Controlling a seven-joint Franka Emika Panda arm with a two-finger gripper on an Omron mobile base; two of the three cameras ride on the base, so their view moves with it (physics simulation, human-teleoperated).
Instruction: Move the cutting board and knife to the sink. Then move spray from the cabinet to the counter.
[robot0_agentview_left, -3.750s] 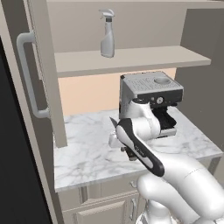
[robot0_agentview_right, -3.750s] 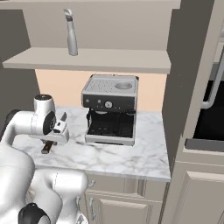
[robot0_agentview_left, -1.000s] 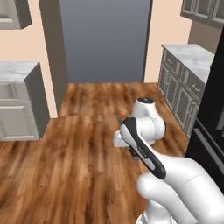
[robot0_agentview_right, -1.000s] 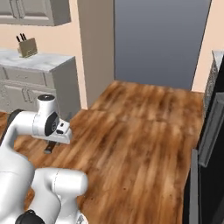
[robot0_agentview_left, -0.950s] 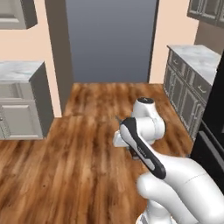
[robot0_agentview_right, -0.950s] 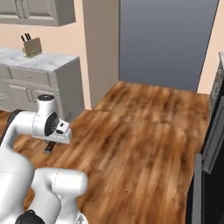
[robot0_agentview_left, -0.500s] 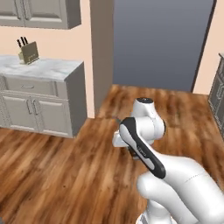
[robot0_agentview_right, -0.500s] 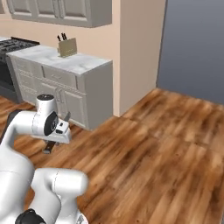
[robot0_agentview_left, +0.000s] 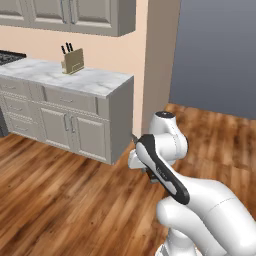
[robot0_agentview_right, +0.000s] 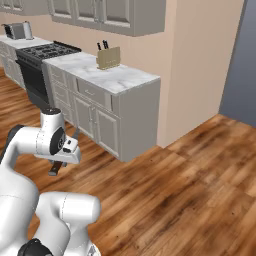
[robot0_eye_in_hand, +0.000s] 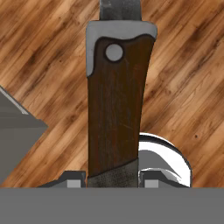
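Since the earlier frame the base has turned to face a counter (robot0_agentview_left: 100, 82) bearing a knife block (robot0_agentview_left: 73, 59); gripper (robot0_eye_in_hand: 113, 175) clamps the knife (robot0_eye_in_hand: 114, 109) by its handle, blade pointing straight away from the gripper over floor.

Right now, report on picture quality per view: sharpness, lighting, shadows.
Left base view: soft and slightly blurred, even light, no hard shadows on the counter. Right base view: same flat light, knife block legible. Hand view: the knife handle fills the middle, sharp, wood grain clear, gripper closed on it.
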